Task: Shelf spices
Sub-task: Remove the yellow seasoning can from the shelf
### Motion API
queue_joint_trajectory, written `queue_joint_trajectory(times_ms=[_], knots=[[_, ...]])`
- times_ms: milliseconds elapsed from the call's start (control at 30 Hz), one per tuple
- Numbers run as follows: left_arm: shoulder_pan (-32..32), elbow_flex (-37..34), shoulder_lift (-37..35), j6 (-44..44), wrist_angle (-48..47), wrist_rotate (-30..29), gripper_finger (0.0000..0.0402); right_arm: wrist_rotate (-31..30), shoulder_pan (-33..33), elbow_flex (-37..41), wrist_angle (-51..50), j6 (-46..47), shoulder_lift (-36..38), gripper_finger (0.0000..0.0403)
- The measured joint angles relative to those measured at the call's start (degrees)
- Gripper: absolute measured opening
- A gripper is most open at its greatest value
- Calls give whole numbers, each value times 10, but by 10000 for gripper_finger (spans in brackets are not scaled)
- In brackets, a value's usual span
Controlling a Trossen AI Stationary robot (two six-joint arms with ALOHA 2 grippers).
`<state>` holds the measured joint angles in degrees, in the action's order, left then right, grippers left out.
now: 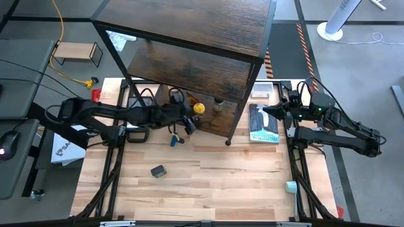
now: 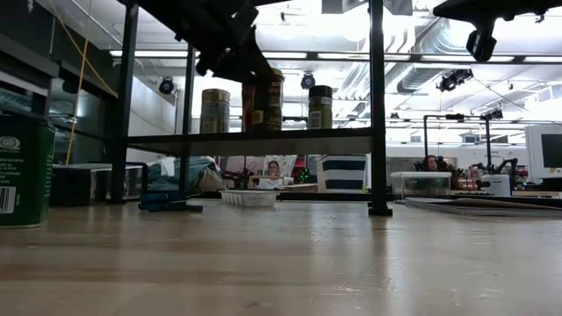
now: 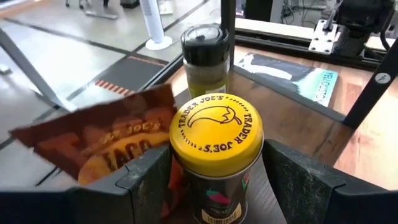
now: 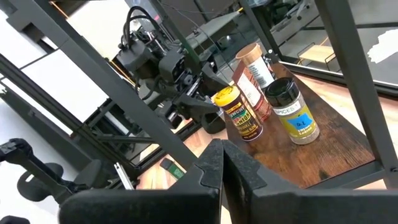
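The shelf [image 1: 189, 60] stands at the table's far side. On its lowest board [image 4: 323, 149] stand the yellow-lidded jar [image 3: 216, 134], the black-lidded jar [image 3: 204, 53] and the reddish-brown packet [image 3: 102, 146], which leans beside the yellow one. My left gripper [image 3: 217, 180] reaches in level from the table's left. It is open, one finger on either side of the yellow-lidded jar, with slim gaps showing. A tan-lidded jar [image 2: 215, 110] also stands on that board. The small dark grey box [image 1: 158, 171] lies on the table. My right gripper [image 4: 222, 168] is shut and waits at the table's right.
A blue T-shaped piece [image 1: 175, 139] lies on the table just near of my left gripper. A book [image 1: 262, 123] lies right of the shelf's black leg [image 1: 228, 142]. The small light-wood rack [image 1: 77, 52] sits beyond the table's far left corner. Bare wood spreads across the near half.
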<state>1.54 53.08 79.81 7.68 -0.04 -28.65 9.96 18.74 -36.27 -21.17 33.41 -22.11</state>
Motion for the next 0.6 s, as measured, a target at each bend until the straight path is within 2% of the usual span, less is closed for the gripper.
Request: queue_joint_trajectory(times_ms=[300, 600], knots=[[0, 0, 12, -24, 18, 26, 247, 0, 0, 0, 0, 0, 0, 0], [-1, 0, 10, -24, 19, 27, 247, -3, 0, 0, 8, 1, 0, 0]])
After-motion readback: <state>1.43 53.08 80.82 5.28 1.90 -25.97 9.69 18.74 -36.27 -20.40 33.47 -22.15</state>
